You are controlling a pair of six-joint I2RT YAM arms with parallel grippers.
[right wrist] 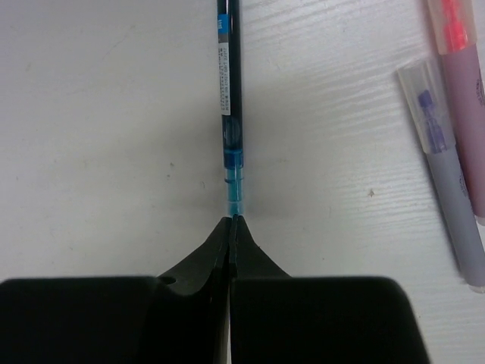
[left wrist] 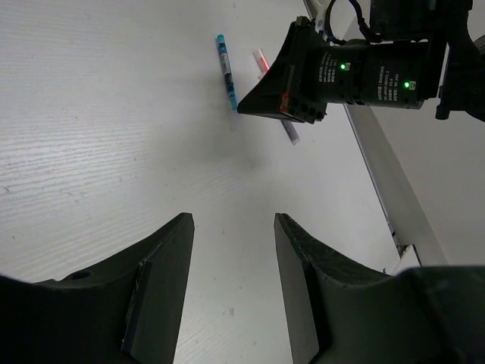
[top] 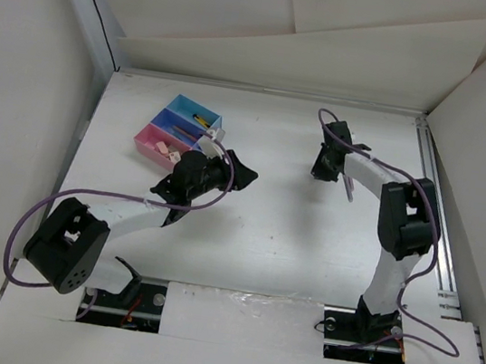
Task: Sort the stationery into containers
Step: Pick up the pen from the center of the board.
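Your right end effector (right wrist: 232, 226) is pressed together right at the tip of a slim blue, dark-barrelled pen (right wrist: 225, 91) lying straight ahead on the white grained tabletop (right wrist: 91, 152), white panels (top: 294, 25) around; your left end effector (left wrist: 233, 224) stands spread.

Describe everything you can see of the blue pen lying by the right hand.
The blue pen is slim and looks plastic: a dark barrel with a white printed label, then a clear blue stepped section narrowing to one end. It lies flat on the white table. That narrow end meets the closed tips of the right hand; whether they pinch it cannot be told. A violet-capped pen and a pink pen lie apart to one side.
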